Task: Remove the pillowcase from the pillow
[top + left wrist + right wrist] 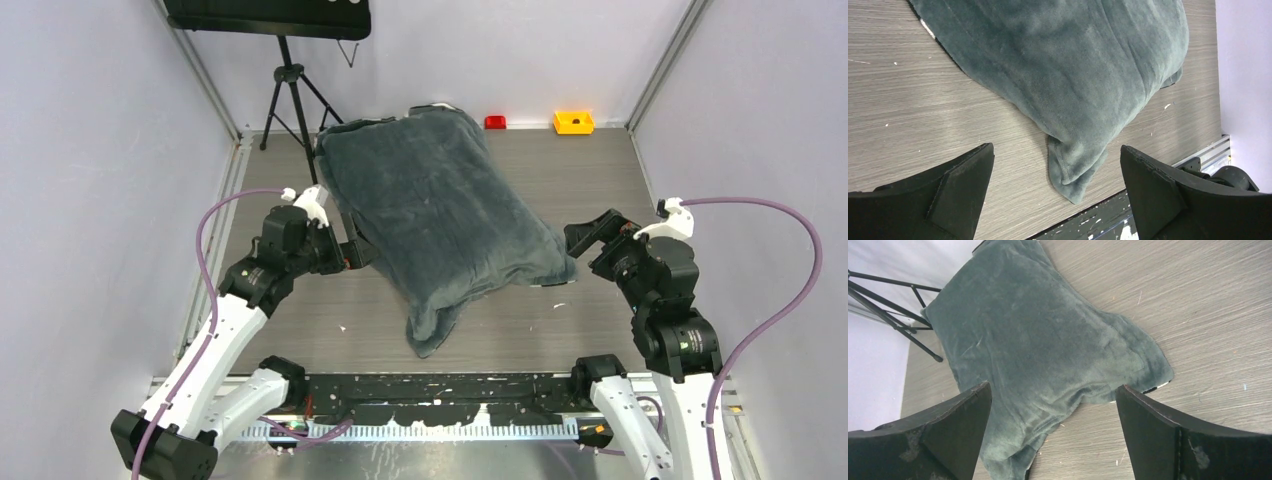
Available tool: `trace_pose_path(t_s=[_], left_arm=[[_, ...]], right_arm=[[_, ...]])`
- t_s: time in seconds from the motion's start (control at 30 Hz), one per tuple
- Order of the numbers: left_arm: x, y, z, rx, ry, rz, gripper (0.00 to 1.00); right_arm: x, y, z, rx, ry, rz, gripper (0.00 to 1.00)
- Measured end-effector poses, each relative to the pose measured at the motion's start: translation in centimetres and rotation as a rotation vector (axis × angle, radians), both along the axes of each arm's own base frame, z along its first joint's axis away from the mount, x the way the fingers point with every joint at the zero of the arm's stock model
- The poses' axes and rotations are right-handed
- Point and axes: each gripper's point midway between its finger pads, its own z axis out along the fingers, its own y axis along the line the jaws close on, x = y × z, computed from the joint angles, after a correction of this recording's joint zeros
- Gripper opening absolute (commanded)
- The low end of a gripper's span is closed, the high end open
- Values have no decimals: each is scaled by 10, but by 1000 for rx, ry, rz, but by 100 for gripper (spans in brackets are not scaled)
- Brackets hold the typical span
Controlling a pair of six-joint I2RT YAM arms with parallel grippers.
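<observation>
Left end effector and right end effector hang spread and empty, flanking the pillowcase, which lies stuffed mid-desk, pillow hidden inside; I judge I'm placed to seize its loose near hem.

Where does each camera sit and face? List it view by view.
Top external: above and behind the arms, looking down at the pillowcase; both arms, left gripper and right gripper show.
Left wrist: on the left arm, facing the pillowcase's near corner; its open fingers show.
Right wrist: on the right arm, facing the pillowcase and tripod; open fingers show.
Shared: all three see the pillowcase.
</observation>
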Motion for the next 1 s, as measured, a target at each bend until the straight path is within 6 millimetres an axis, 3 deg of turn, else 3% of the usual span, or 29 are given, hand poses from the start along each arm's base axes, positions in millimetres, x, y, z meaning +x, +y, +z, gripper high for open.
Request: trace_pose_path(t_s=[0.2,0.33,0.6,0.83,1.0], left_arm=[[-3,2,-13,-3,31,24,100],[-4,3,-27,-6,81,45,100],[-2,-9,-52,-32,182,33,100],[-1,-25,-60,-100,226,-14,100],[1,-41,-66,-152,249,-58,99]], right_arm=[[1,6,-4,14,21,26,100],[8,14,-17,35,83,59,100],[19,11,-74,112,289,-43,100],[19,31,-138,193,500,-4,100],[19,43,-156,235,550,45,100]])
